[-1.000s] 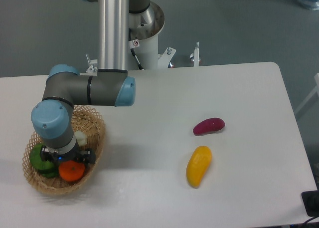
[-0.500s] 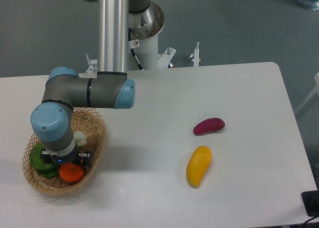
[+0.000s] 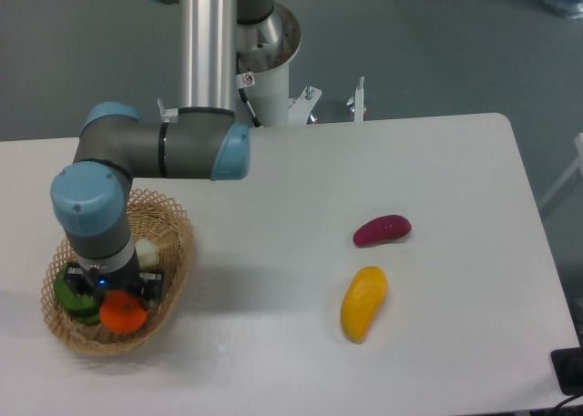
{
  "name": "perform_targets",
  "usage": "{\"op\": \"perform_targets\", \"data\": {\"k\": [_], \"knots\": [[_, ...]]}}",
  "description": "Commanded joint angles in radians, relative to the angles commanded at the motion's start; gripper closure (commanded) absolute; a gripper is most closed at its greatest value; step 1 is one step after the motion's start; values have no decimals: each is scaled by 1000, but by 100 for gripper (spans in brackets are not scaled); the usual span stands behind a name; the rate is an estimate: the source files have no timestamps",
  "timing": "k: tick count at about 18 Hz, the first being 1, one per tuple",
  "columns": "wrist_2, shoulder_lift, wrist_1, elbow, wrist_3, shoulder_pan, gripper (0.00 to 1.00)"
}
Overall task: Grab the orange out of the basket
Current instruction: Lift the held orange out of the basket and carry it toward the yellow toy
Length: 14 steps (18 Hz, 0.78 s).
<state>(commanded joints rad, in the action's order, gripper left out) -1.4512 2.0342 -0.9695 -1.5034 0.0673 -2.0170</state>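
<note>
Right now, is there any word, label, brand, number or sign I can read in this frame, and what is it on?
No text is readable anywhere.
A small red-and-white sticker on the robot's white base pedestal: too small and blurred to read.
The orange, basket and table show no markings.

White table (image 3: 301,179), seemingly grey floor (image 3: 428,43)

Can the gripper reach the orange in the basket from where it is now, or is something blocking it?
Probably yes. The gripper sits directly over the orange inside the basket, seemingly at it already. The green item lies beside, not between. The wrist hides the fingers.
</note>
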Motion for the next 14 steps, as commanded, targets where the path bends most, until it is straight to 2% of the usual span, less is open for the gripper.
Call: {"op": "perform_targets", "data": {"k": [4, 6, 10, 12, 14], "knots": [[-49, -26, 8, 0, 118, -104, 26], [-69, -38, 6, -8, 195, -193, 26], [-71, -46, -11, -12, 347, -313, 26], [-72, -57, -9, -35, 445, -360, 26], [-72, -83, -9, -81, 598, -414, 26]]}}
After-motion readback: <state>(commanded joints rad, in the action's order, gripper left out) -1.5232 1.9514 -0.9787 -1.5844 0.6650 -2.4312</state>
